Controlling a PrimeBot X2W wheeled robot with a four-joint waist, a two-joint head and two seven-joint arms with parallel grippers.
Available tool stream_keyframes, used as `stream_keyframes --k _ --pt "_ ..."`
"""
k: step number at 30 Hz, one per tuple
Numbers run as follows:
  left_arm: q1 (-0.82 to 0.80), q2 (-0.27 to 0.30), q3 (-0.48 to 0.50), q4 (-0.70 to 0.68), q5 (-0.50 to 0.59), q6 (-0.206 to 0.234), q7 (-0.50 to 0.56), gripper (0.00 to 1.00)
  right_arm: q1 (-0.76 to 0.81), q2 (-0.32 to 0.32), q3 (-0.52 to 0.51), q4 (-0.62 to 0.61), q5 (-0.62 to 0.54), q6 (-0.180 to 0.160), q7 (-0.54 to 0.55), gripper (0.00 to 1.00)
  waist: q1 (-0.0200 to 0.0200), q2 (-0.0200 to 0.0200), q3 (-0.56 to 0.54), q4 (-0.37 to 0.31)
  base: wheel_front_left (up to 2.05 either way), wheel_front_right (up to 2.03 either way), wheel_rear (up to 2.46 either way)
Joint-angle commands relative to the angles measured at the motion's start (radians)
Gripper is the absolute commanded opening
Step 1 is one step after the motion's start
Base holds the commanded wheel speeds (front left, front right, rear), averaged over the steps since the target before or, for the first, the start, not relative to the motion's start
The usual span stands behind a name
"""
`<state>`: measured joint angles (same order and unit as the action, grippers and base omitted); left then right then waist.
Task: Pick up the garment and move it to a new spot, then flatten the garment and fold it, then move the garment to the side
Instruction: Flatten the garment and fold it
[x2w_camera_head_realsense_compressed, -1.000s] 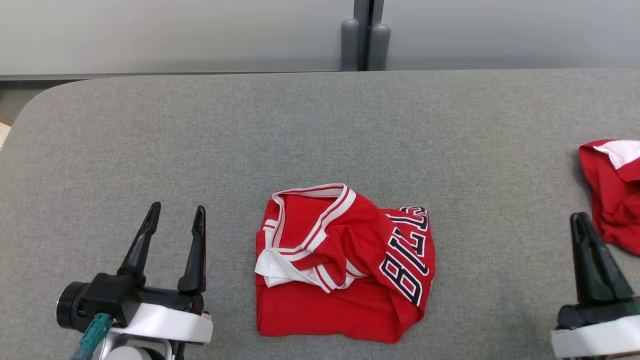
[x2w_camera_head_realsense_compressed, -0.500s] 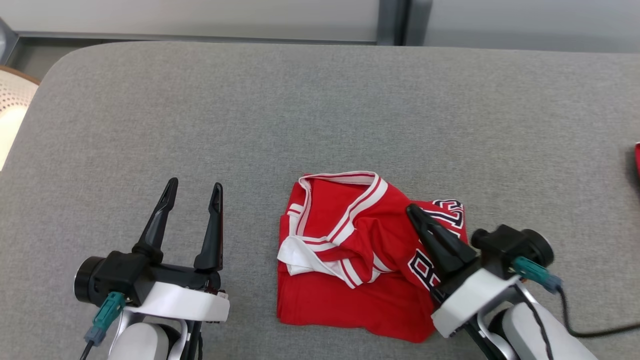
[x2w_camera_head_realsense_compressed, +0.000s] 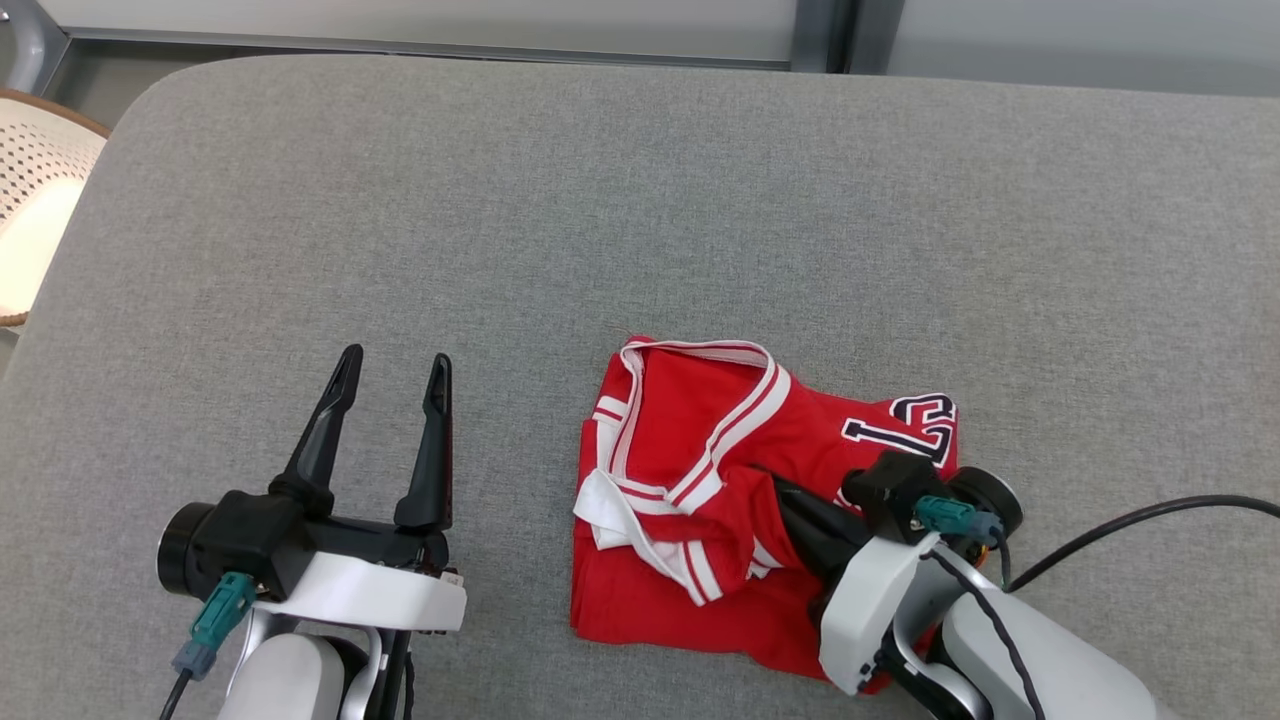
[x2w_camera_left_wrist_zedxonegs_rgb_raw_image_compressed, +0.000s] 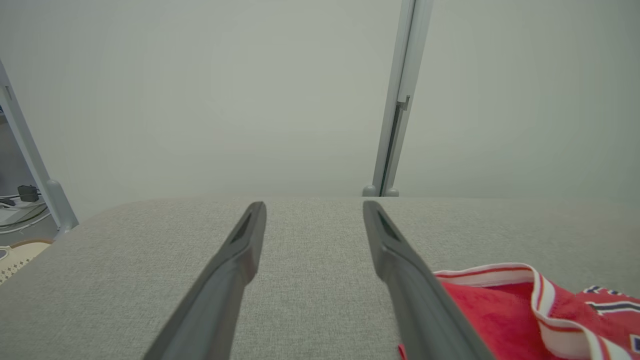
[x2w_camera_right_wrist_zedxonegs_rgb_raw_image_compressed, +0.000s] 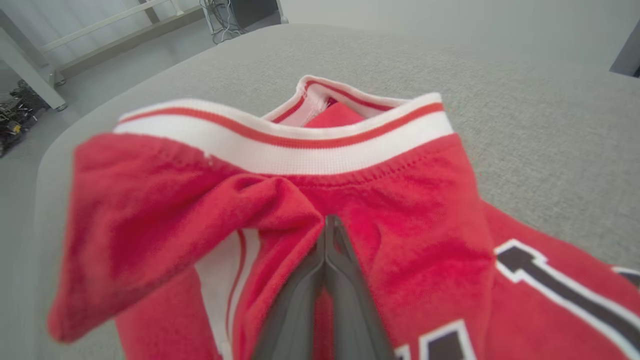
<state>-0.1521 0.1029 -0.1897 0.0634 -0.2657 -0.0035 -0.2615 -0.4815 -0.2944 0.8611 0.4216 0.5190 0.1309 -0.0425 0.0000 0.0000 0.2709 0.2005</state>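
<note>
The garment (x2w_camera_head_realsense_compressed: 700, 440) is a red jersey with white-striped trim and dark lettering, lying crumpled on the grey padded table (x2w_camera_head_realsense_compressed: 640, 200). My right gripper (x2w_camera_head_realsense_compressed: 778, 485) reaches in from the lower right. Its fingers are pressed together and their tips are buried in a raised fold near the jersey's middle. In the right wrist view the red cloth (x2w_camera_right_wrist_zedxonegs_rgb_raw_image_compressed: 400, 200) puckers around the shut right gripper (x2w_camera_right_wrist_zedxonegs_rgb_raw_image_compressed: 327, 218). My left gripper (x2w_camera_head_realsense_compressed: 395, 355) rests open on the table to the left of the jersey, apart from it. Its open fingers (x2w_camera_left_wrist_zedxonegs_rgb_raw_image_compressed: 235, 260) point across the bare table, with the jersey's collar (x2w_camera_left_wrist_zedxonegs_rgb_raw_image_compressed: 500, 305) at their right.
A pale perforated basket (x2w_camera_head_realsense_compressed: 35, 200) stands off the table's left edge. A grey wall and a metal post (x2w_camera_left_wrist_zedxonegs_rgb_raw_image_compressed: 395, 125) lie beyond the far edge. A black cable (x2w_camera_head_realsense_compressed: 1150, 515) trails from the right wrist over the table.
The head camera has shifted, so the second red cloth at the far right left the picture. My right gripper swung in over the jersey, shut, and pushed into its fold, covering part of the lettering. The left gripper stayed put.
</note>
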Motion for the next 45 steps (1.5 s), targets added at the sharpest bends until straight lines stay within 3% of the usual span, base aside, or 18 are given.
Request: stream_keyframes --k 1,14,19,24,28,31,35,36,40,45 --pt "-0.012 -0.001 0.005 -0.003 0.003 -0.003 -0.004 1.0 -0.007 -0.006 0.012 -0.003 0.012 0.0 0.006 0.0 0.0 0.0 0.0 0.0 0.0 0.0 0.0" --pt "0.005 -0.017 0.024 -0.011 0.014 -0.02 -0.004 1.0 0.02 -0.099 0.242 -0.16 0.173 0.0 0.076 0.0 0.0 0.0 0.008 -0.005 0.0 0.0 0.0" --pt "0.003 -0.026 0.031 -0.012 0.017 -0.025 -0.004 1.0 0.023 -0.134 0.273 -0.24 0.222 0.0 0.101 0.0 0.0 0.0 0.021 -0.005 0.0 0.0 0.0" --pt "0.013 -0.032 0.039 -0.002 0.019 -0.031 -0.004 1.0 0.042 -0.172 0.236 -0.322 0.265 0.0 0.111 0.0 0.0 0.0 0.009 -0.012 0.0 0.0 0.0" --pt "0.033 -0.029 0.053 0.004 0.027 -0.03 -0.004 1.0 0.097 -0.202 0.101 -0.423 0.276 0.0 0.026 0.0 0.0 0.0 -0.031 -0.028 0.0 0.0 0.0" --pt "0.054 -0.023 0.066 -0.001 0.034 -0.023 -0.004 1.0 0.164 -0.215 -0.074 -0.463 0.222 0.0 -0.038 1.0 0.0 0.0 -0.056 -0.048 0.0 0.0 0.0" --pt "0.063 -0.011 0.079 -0.01 0.042 -0.02 -0.004 1.0 0.275 -0.162 -0.354 -0.497 0.113 0.0 -0.109 1.0 0.0 0.0 -0.075 -0.07 0.0 0.0 0.0" --pt "0.063 -0.011 0.079 -0.01 0.042 -0.02 -0.004 1.0 0.275 -0.162 -0.354 -0.497 0.113 0.0 -0.109 1.0 0.0 0.0 -0.075 -0.07 0.0 0.0 0.0" --pt "0.066 -0.002 0.089 -0.018 0.046 -0.02 -0.004 1.0 0.375 -0.063 -0.61 -0.531 -0.035 0.0 -0.136 1.0 0.0 0.0 -0.086 -0.09 0.0 0.0 0.0" --pt "0.076 0.006 0.103 -0.026 0.049 -0.023 -0.004 1.0 0.465 0.042 -0.809 -0.569 -0.168 0.0 -0.123 1.0 0.0 0.0 -0.098 -0.113 0.0 0.0 0.0"
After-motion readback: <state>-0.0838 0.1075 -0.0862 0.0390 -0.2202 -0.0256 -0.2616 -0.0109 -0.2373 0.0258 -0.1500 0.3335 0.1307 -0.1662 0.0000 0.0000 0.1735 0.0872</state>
